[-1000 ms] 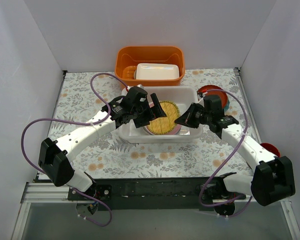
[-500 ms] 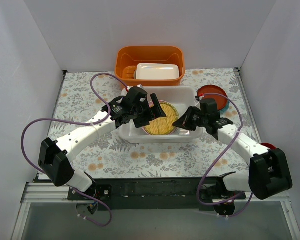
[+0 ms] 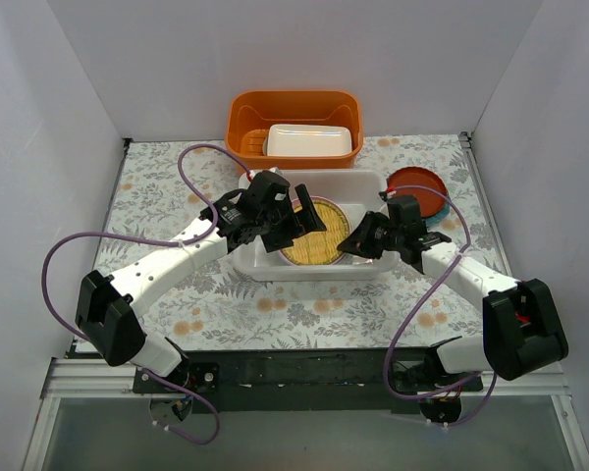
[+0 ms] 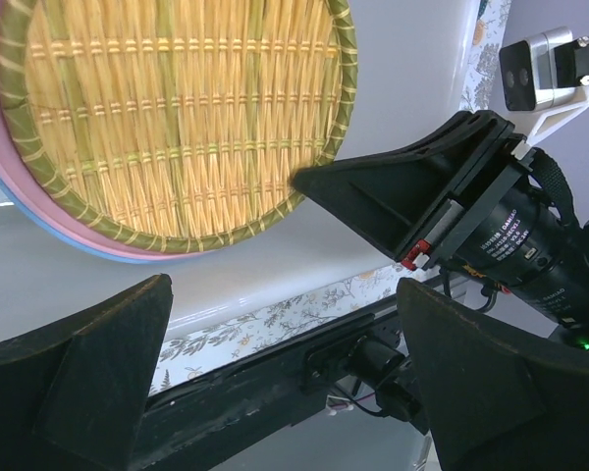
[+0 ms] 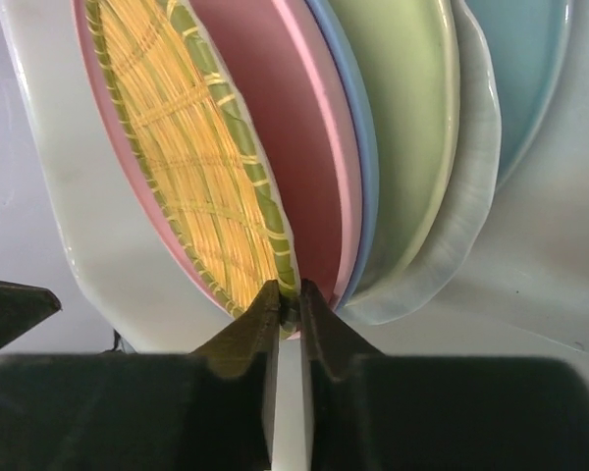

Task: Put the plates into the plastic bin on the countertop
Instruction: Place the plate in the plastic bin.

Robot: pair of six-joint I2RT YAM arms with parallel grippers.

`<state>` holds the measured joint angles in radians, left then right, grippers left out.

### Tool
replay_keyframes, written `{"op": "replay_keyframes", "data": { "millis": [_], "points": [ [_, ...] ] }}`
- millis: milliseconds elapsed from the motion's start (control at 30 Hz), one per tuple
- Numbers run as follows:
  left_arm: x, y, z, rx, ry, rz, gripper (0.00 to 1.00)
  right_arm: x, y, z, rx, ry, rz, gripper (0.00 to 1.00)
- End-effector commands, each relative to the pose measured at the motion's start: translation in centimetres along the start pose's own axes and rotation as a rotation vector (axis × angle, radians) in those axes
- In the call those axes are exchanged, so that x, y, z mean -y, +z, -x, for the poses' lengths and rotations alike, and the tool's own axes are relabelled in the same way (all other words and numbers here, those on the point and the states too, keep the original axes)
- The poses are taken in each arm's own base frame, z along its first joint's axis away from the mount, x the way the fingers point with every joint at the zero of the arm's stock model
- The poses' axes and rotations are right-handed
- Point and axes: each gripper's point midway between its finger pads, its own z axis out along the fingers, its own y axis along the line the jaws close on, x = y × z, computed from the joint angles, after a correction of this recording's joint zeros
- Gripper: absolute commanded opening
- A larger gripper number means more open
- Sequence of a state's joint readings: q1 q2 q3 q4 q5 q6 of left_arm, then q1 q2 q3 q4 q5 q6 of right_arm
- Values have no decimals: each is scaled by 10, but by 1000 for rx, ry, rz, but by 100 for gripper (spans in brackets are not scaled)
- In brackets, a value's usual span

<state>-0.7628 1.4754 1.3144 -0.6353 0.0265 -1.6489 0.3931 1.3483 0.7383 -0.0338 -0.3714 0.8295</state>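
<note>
on the left of the floral-cloth counter [image 3: 167, 186], we see the left gripper [image 3: 307, 218] over the plastic bin [image 3: 275, 267], its fingers spread wide with nothing between them. inside the bin, the yellow woven plate [image 3: 314, 237], edged in green, rests against a pink plate [image 5: 294, 118], with a pale green plate [image 5: 407, 108] further behind. the right gripper [image 5: 287, 299] is pinched narrow on the woven plate's rim. the white print on the right arm's black housing [image 4: 506, 235] is too small to read. a red-brown plate [image 3: 415, 184] lies on the counter, right of the bin.
</note>
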Motion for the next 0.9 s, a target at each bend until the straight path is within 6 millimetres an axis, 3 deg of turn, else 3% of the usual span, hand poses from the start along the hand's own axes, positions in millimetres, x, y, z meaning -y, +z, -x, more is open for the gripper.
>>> {"op": "replay_keyframes", "data": {
  "millis": [0, 33, 133, 233, 367, 867],
  "points": [
    [3, -12, 1, 23, 3, -22, 98, -2, -6, -7, -26, -73, -11, 28],
    [4, -13, 2, 27, 3, -25, 98, -4, -8, -5, -20, -83, -11, 43],
    [3, -13, 2, 26, 3, -23, 98, -10, -20, 3, 33, -107, -14, 69],
    [2, -13, 1, 25, 4, -23, 98, -22, -33, 12, 88, -142, -3, 79],
    [2, -11, 0, 24, 2, -22, 98, -30, -44, 21, 134, -168, 1, 84],
    [2, -13, 1, 27, -2, -27, 98, -37, -47, 24, 139, -180, 16, 85]
  ]
}}
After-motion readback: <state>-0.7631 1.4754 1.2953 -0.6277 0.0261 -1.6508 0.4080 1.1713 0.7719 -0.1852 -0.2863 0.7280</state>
